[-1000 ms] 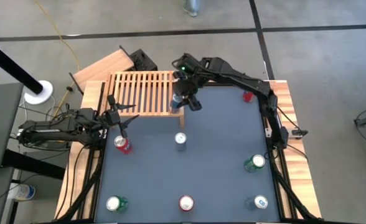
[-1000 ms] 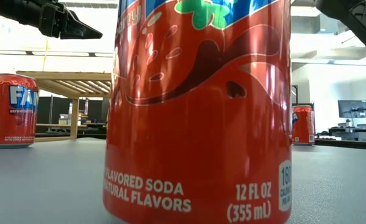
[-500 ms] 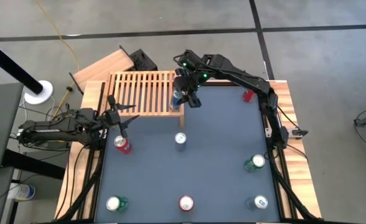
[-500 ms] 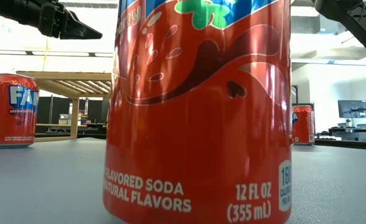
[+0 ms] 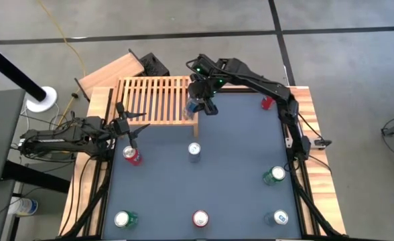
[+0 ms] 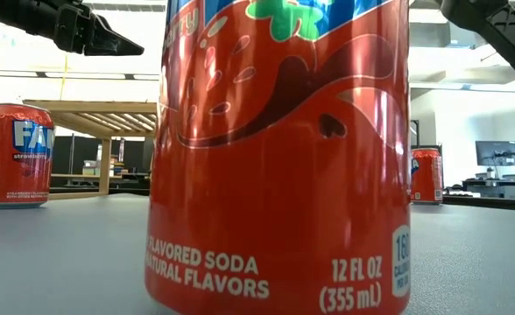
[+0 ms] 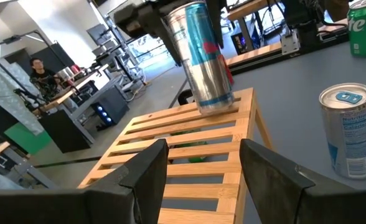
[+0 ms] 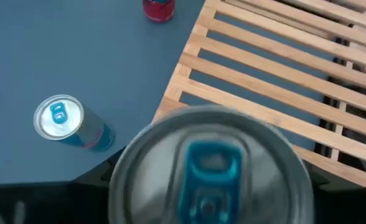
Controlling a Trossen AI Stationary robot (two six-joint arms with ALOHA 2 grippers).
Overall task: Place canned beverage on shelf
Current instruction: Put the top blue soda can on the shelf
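Observation:
A slim silver-blue can [image 7: 201,62] stands with its base on the near right corner of the slatted wooden shelf [image 5: 153,100]. My right gripper [image 5: 200,106] is over the can's upper part. In the right wrist view the can's top [image 8: 211,165] fills the foreground over the shelf [image 8: 276,81]. Whether this gripper touches the can does not show. My left gripper [image 5: 126,127] waits open at the table's left edge, level, facing the shelf [image 7: 189,162], with nothing between its fingers [image 7: 152,168].
Loose cans stand on the grey table: red [image 5: 132,155], silver [image 5: 194,150], green [image 5: 273,175], green [image 5: 125,219], red [image 5: 200,218], silver-blue [image 5: 278,218], red [image 5: 267,103]. One red can [image 6: 279,149] fills the low view. A plain wooden board [image 5: 110,72] lies beyond the shelf.
My right gripper has shifted slightly toward the table's far edge over the shelf's near right corner, the slim can with it, and has rolled a little. For the last half second it has kept still.

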